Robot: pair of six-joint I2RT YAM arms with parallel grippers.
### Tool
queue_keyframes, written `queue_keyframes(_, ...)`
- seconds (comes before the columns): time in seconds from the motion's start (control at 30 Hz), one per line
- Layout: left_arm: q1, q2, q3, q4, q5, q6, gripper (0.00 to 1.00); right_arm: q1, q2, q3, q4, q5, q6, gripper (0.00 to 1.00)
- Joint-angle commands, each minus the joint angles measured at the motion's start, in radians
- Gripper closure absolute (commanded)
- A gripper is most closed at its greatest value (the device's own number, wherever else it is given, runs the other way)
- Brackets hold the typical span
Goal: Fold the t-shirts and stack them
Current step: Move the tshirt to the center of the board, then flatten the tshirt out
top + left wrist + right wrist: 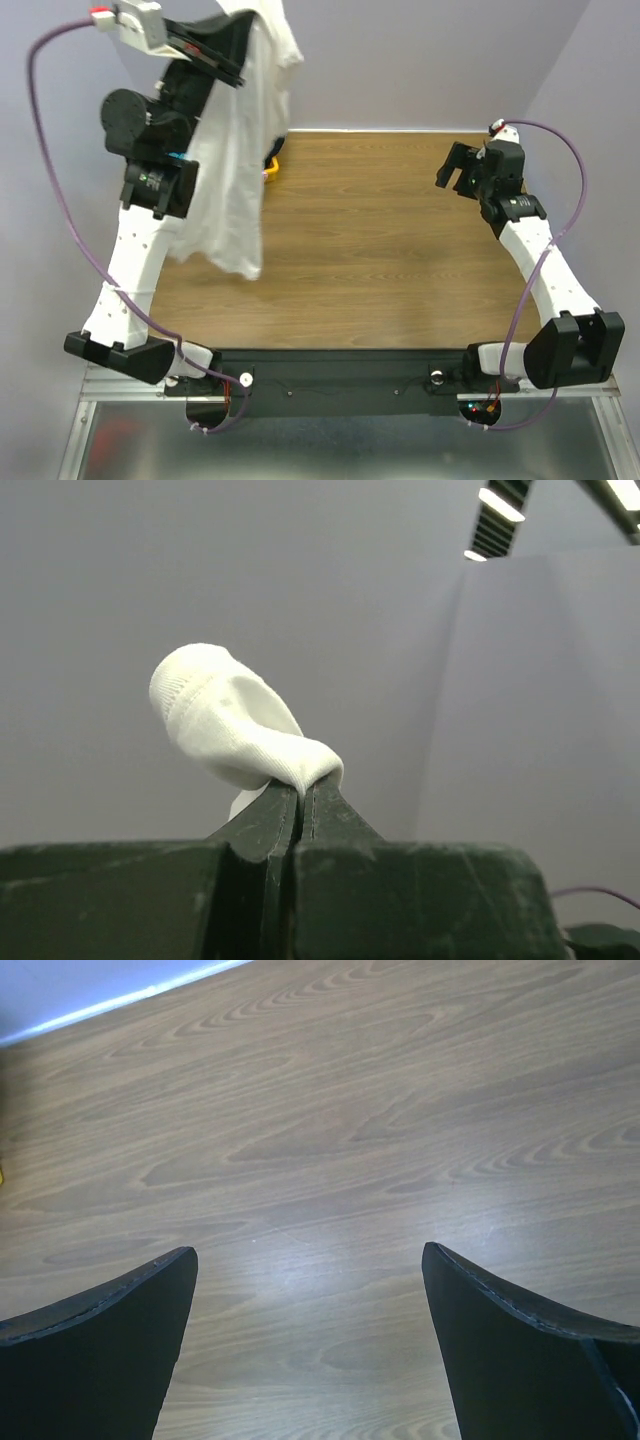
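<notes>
A white t-shirt (pixel 238 150) hangs from my left gripper (pixel 240 38), which is raised high at the top left of the top view. Its lower hem dangles just above the wooden table (pixel 400 250). In the left wrist view the left gripper (pixel 302 785) is shut, pinching a bunched fold of the white t-shirt (pixel 225 720) against a grey wall. My right gripper (pixel 455 170) is open and empty at the right, above the table. In the right wrist view my right gripper (pixel 310 1260) has its jaws wide apart over bare wood.
A yellow object (pixel 271 166) peeks out behind the hanging shirt at the table's far left. Grey walls (pixel 420 60) close the back. The black base rail (pixel 340 375) runs along the near edge.
</notes>
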Motion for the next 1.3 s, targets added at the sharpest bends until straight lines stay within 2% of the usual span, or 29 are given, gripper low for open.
queue_keyframes(0.0,-0.166,-0.067,-0.163,0.084,-0.033,-0.033,1.0,-0.001,-0.081,0.034,0.036,0.067,0.003,0.0)
queue_keyframes(0.03,-0.219,-0.057,-0.203,0.084,-0.028,-0.068,1.0,0.001,-0.111,0.021,0.03,0.084,0.0,0.0)
queue_keyframes(0.13,-0.286,-0.019,-0.341,0.062,-0.025,-0.107,0.97,-0.001,-0.156,-0.001,0.007,0.145,-0.008,0.0)
queue_keyframes(0.23,-0.321,0.079,-0.433,-0.019,-0.036,-0.128,0.02,-0.001,-0.21,-0.032,-0.022,0.22,-0.015,0.0)
queue_keyframes(0.4,-0.327,0.147,-0.438,-0.167,-0.102,-0.107,0.01,0.001,-0.26,-0.087,-0.054,0.229,-0.061,0.0)
queue_keyframes(0.53,-0.327,0.16,-0.461,-0.272,-0.186,-0.066,0.01,0.001,-0.236,-0.122,-0.057,0.12,-0.075,0.0)
queue_keyframes(0.67,-0.333,0.2,-0.485,-0.392,-0.206,-0.039,0.02,0.001,-0.173,-0.17,-0.057,0.018,-0.052,0.01)
queue_keyframes(0.83,-0.373,0.214,-0.589,-0.492,-0.176,-0.024,0.05,0.001,-0.119,-0.22,-0.094,-0.035,-0.029,0.03)
queue_keyframes(1.03,-0.389,0.237,-0.706,-0.508,-0.062,-0.026,0.05,0.001,-0.102,-0.26,-0.189,-0.049,0.023,0.03)
queue_keyframes(1.27,-0.429,0.268,-0.79,-0.525,-0.045,-0.046,0.06,0.001,-0.108,-0.334,-0.218,-0.176,0.113,0.06)
